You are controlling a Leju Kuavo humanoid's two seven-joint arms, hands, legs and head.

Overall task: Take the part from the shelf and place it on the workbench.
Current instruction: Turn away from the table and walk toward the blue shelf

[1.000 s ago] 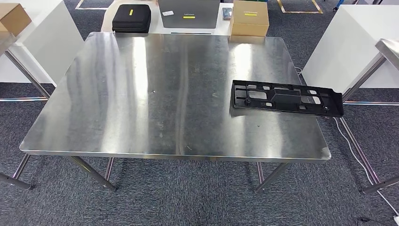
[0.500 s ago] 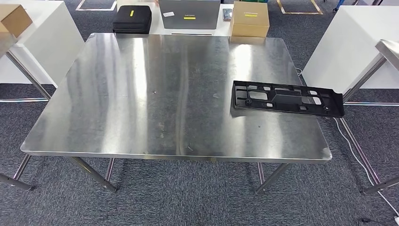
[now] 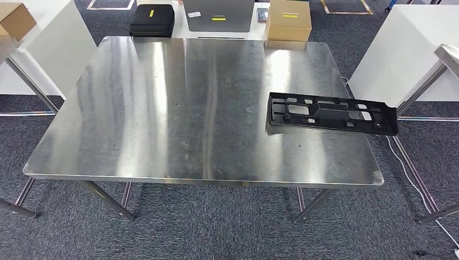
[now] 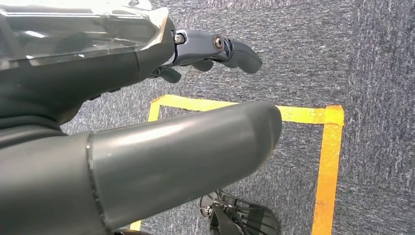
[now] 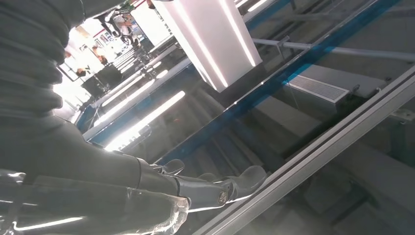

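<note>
From the head view you see the black part [image 3: 332, 113] lying flat on the steel workbench [image 3: 162, 108], near its right edge, one end overhanging. In your left wrist view the left hand [image 4: 147, 122] hangs over carpet, fingers apart, holding nothing. In your right wrist view the right hand [image 5: 161, 188] is extended and empty.

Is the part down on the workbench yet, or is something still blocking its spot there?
Nothing visible blocks it. The black part already lies flat on the steel workbench, near its right edge, one end overhanging it slightly. The left hand hangs over the floor and the right hand holds nothing.
</note>
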